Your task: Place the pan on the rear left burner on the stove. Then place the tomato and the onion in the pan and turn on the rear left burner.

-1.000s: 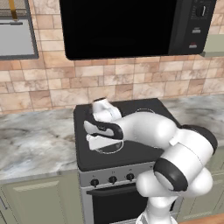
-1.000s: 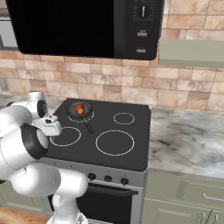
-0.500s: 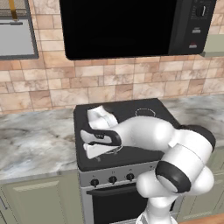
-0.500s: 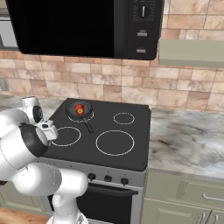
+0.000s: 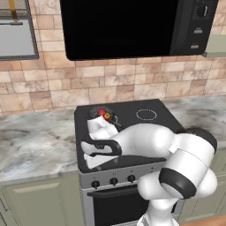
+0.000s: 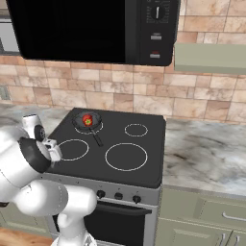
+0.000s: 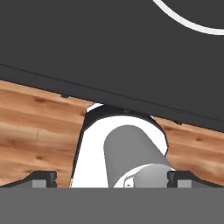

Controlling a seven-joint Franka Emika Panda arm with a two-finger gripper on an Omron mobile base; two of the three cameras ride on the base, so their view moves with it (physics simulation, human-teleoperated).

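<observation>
The dark pan (image 6: 87,122) sits on the rear left burner (image 6: 77,126) of the stove (image 6: 144,168), its black handle (image 6: 97,139) pointing to the front. The red tomato (image 6: 87,120) with its green cap lies inside the pan (image 5: 102,115). I cannot make out the onion; it is hidden. My gripper (image 7: 113,177) hangs open and empty over the cooktop's front left edge, looking down past it to the floor. Its hand (image 5: 93,150) is well in front of the pan.
Black knobs (image 6: 117,197) line the silver front panel below the cooktop. A black microwave (image 6: 91,29) hangs over the stove. Marble counters (image 6: 206,153) flank it on both sides. My white arm (image 5: 145,141) lies across the front burners.
The open hand has drawn back from beside the pan toward the stove's front left edge and dropped lower. The pan and tomato have not moved.
</observation>
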